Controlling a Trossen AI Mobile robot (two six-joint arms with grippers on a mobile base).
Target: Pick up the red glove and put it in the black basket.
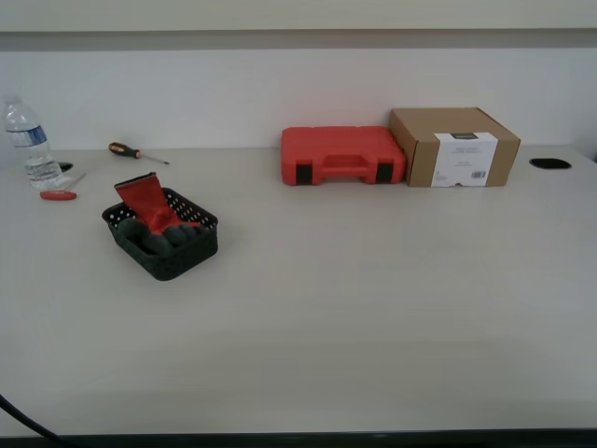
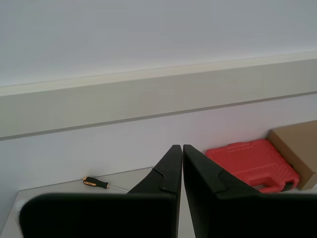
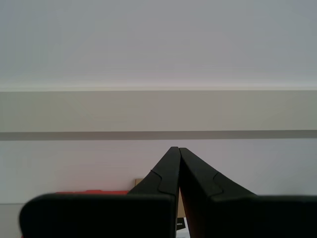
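The red knit glove with dark grey coated fingers (image 1: 149,213) already lies inside the small black perforated plastic basket (image 1: 173,259), its red cuff sticking up over the rim. We judge the task done, with nothing left but to stay clear. My first gripper (image 2: 179,148) is raised well away from the basket, its tips pressed together on nothing. My second gripper (image 3: 176,149) is likewise closed, empty and aimed at the wall.
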